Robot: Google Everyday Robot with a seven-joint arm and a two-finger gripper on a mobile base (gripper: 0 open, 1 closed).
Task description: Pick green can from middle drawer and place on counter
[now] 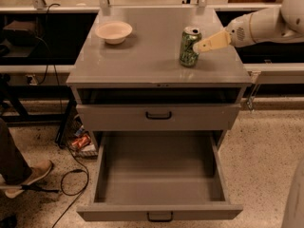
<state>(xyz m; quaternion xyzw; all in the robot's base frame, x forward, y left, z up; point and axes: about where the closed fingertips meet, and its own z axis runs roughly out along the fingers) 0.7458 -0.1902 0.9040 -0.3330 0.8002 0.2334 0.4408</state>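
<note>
The green can [189, 47] stands upright on the counter [147, 56], near its right side. My gripper [199, 45] is just to the right of the can, its cream fingers [212, 41] pointing left with the tips at the can's upper side. The gripper is open and holds nothing. The middle drawer [159, 177] is pulled fully out below, and its tray holds nothing.
A cream bowl [114, 32] sits at the counter's back left. A shut drawer front with a black handle [158, 115] lies above the open drawer. A person's shoe [26, 175] and cables [71, 184] are on the floor at left.
</note>
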